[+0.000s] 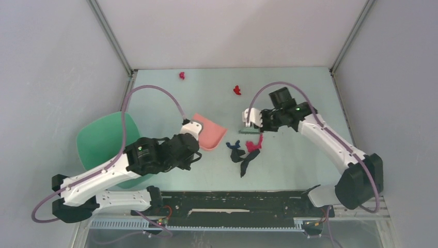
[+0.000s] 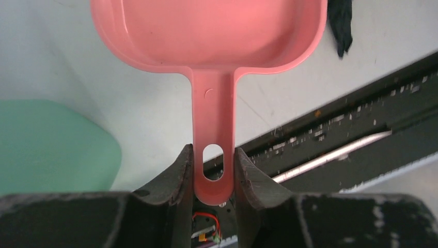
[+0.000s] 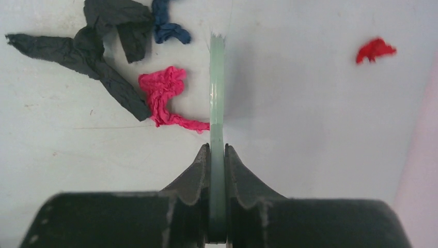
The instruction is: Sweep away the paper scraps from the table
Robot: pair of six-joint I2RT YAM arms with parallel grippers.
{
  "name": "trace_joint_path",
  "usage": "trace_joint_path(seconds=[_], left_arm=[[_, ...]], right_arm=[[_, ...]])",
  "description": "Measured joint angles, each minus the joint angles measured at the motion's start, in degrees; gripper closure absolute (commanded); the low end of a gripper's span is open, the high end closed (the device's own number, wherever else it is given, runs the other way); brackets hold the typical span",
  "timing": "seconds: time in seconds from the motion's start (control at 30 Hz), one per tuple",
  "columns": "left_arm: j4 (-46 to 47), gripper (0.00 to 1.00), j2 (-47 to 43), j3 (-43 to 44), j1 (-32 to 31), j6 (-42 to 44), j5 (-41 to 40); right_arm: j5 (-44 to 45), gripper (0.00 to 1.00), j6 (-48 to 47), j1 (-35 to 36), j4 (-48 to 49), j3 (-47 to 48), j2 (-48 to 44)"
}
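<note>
Paper scraps (image 1: pixel 247 154) lie mostly in one cluster near the middle of the worktop (image 1: pixel 299 98). Black, dark blue and magenta pieces are close together there, just to the right of the pink dustpan (image 1: pixel 210 134). Two red scraps (image 1: pixel 237 90) lie well apart from them, toward the far edge. Our left gripper (image 2: pixel 213 161) is closed firmly on the handle of the dustpan. Our right gripper (image 3: pixel 217 155) pinches the thin green brush (image 3: pixel 217 88), which is held in the air, clear of the magenta piece (image 3: pixel 165 98).

We judge that the step in hand is to push the cluster into the dustpan. To do it well, we should keep the brush low against the worktop and move it slowly toward the pan mouth, so that the light paper does not jump away or slip under. The pan lip should lie flat; we cannot tell whether it touches the surface now.

For room, we have open surface beyond the cluster and on its right. The near edge with the dark rail is close to the black strip, so we should sweep away from it. The green bin (image 1: pixel 100 142) stands at the left edge.
</note>
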Motion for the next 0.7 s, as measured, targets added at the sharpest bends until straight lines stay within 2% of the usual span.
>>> trace_joint_path(seconds=[0.2, 0.4, 0.57, 0.7], left_arm=[[0.0, 1.0, 2.0, -5.6, 0.0, 1.0, 8.9], [1.4, 1.0, 1.8, -10.6, 0.0, 1.7, 16.3], [3.5, 1.0, 1.5, -15.0, -0.1, 3.1, 22.3], [4.3, 1.0, 3.9, -16.4, -0.2, 5.0, 25.8]], right_arm=[[-4.4, 1.0, 12.9, -8.4, 0.4, -0.1, -6.3], [-7.1, 1.0, 27.0, -15.5, 1.7, -0.1, -8.1], [-4.7, 1.0, 39.5, -16.6, 2.1, -0.1, -8.2], [2.6, 1.0, 49.9, -16.4, 2.3, -0.1, -8.2]])
